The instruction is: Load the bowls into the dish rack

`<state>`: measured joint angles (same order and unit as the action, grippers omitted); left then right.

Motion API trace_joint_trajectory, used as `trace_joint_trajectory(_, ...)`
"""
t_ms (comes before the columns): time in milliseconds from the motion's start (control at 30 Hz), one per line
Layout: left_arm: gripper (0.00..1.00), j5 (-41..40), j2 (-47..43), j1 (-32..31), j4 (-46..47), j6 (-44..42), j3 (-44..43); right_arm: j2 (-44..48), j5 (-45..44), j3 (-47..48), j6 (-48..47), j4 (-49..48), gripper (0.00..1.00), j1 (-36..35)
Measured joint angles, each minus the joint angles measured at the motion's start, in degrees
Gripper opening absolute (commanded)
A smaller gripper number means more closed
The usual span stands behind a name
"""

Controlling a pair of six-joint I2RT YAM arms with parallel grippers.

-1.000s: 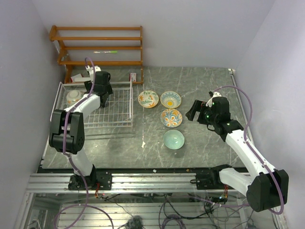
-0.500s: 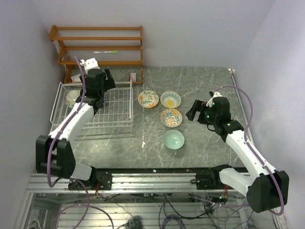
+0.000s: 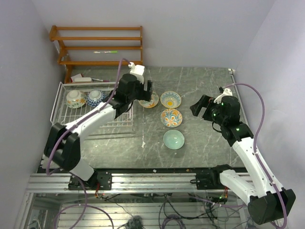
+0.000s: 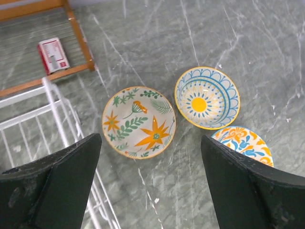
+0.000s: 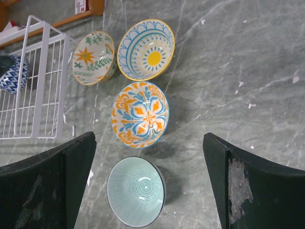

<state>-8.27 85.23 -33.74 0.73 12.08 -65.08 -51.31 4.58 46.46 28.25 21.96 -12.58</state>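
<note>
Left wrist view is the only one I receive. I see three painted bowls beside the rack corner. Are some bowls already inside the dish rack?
Observer: Yes, two sit at the far left of the dish rack: a pale bowl and a blue-patterned bowl.
Operator: Is there a fourth bowl outside it?
Observer: Yes, a plain teal bowl, on the near side of the orange-and-blue bowl.
Operator: Where is the right tool?
Observer: The right tool hangs open to the right of those bowls, holding nothing.
</note>
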Motion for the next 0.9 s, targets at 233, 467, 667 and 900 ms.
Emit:
trace_joint_trajectory(233, 0.89, 6.7, 12.4, -1.3, -4.4, -5.9, -11.8, -0.3, -0.8, 0.0, 0.3, 0.8, 0.95, 0.0)
trace_joint_trajectory(467, 0.88, 7.3, 20.7, -5.2, -7.4, -10.0, -15.2, -0.8, -1.0, -0.6, 0.3, 0.7, 0.95, 0.2)
trace_joint_trajectory(667, 0.88, 7.1, 27.4, -5.7, -9.0, -12.2, -15.2, -1.1, -1.3, -1.9, 0.2, 0.7, 0.95, 0.2)
trace_joint_trajectory(900, 0.86, 5.4, 31.0, -5.7, -9.1, -13.4, -15.5, -1.1, -1.7, -2.1, -0.3, 0.6, 0.95, 0.4)
